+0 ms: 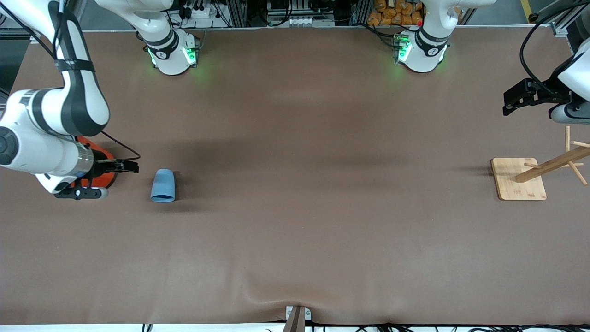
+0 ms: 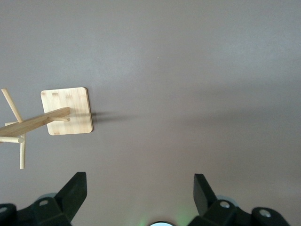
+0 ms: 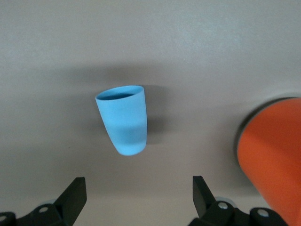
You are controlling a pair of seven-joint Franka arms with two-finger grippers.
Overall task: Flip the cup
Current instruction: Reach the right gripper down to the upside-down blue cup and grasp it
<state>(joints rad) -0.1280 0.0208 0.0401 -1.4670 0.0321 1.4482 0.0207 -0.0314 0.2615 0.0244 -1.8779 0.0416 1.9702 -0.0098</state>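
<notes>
The light-blue cup [image 1: 162, 185] lies on its side on the brown table toward the right arm's end, with its darker mouth turned to the front camera. In the right wrist view the cup [image 3: 124, 120] lies apart from the fingers, touching neither. My right gripper [image 1: 131, 167] hangs open and empty beside the cup, over the orange can, with nothing between its fingertips [image 3: 137, 183]. My left gripper [image 1: 509, 103] waits open and empty over the left arm's end of the table, its fingers wide apart [image 2: 139, 179].
An orange-red can [image 1: 102, 154] stands under the right gripper, partly hidden by it, and fills one edge of the right wrist view [image 3: 273, 155]. A wooden peg stand on a square bamboo base [image 1: 516, 184] [image 2: 68, 110] sits at the left arm's end.
</notes>
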